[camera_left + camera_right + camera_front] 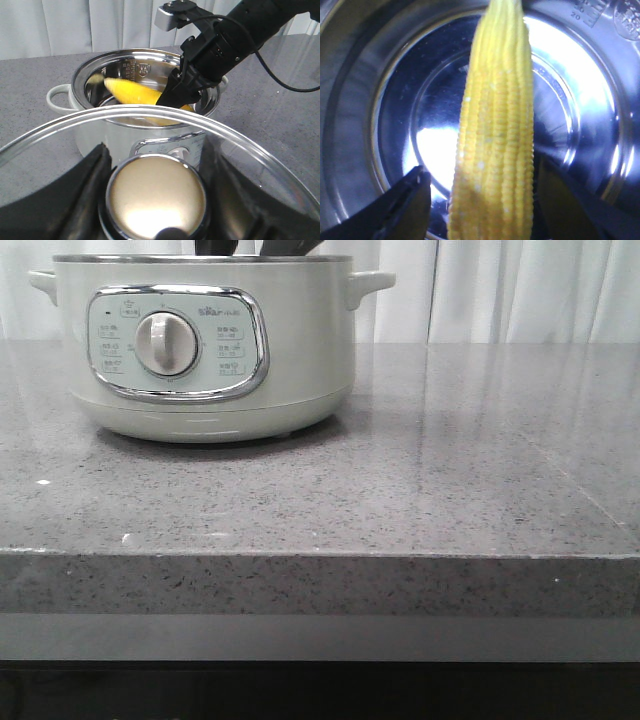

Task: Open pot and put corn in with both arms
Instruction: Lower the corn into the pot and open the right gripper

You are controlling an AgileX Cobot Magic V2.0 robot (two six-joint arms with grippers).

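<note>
With the lid [155,150] already off and pinched by its knob in the left gripper [156,200] above the pot [145,95], the right gripper [175,95] is releasing the corn [132,91] inside the steel bowl, leaving only reclosing.
</note>
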